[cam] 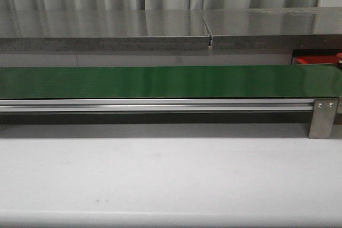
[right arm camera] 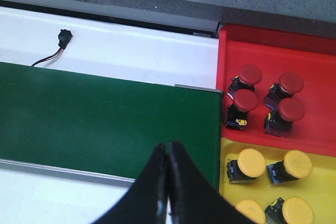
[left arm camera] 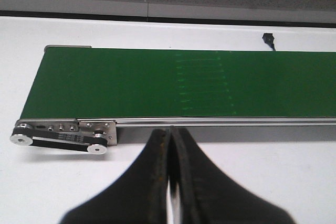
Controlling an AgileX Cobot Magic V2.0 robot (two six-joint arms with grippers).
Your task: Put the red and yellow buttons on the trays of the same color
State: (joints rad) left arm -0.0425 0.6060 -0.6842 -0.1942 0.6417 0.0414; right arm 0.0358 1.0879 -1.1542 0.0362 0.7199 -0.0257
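Observation:
In the right wrist view, a red tray (right arm camera: pixel 315 56) holds several red buttons (right arm camera: pixel 250 75), and the yellow tray (right arm camera: pixel 321 192) beside it holds several yellow buttons (right arm camera: pixel 251 162). Both trays sit just past the end of the green conveyor belt (right arm camera: pixel 105 124). My right gripper (right arm camera: pixel 167 145) is shut and empty above the belt's near edge, close to the yellow tray. My left gripper (left arm camera: pixel 170 130) is shut and empty over the white table, just short of the belt (left arm camera: pixel 184 85) near its other end. No button lies on the belt. In the front view only a corner of the red tray (cam: pixel 315 61) shows; neither gripper does.
The belt (cam: pixel 171 81) runs across the white table (cam: pixel 171 180) on an aluminium rail (cam: pixel 160 105) with a bracket (cam: pixel 322 118). A belt-drive pulley (left arm camera: pixel 60 137) sits at its left end. A black connector with wires (right arm camera: pixel 63 38) lies behind the belt. A grey ledge (cam: pixel 107 30) stands behind.

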